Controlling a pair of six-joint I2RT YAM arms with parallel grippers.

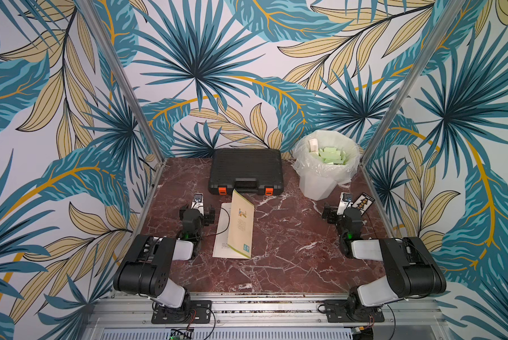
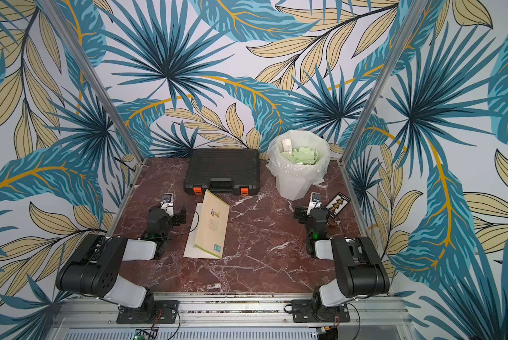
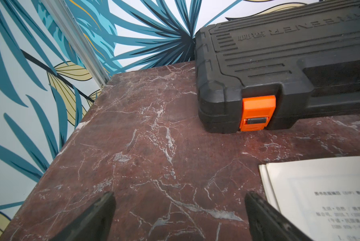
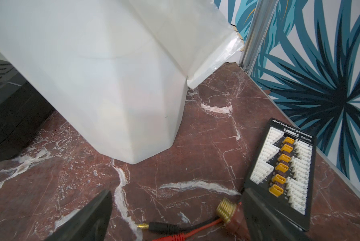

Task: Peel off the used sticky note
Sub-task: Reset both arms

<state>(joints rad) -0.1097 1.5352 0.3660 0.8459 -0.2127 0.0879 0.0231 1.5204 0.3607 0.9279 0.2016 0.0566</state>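
left jaws and right jaws spread wide over the marble table (image 1: 291, 265), half-open booklet (image 1: 241, 226) between them

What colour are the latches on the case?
Orange. The latch on the black case shows best in the left wrist view.

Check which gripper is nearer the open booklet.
Left. The left gripper sits right beside the booklet, next to its white page, jaws open. The right gripper is across the table, near the white bin.
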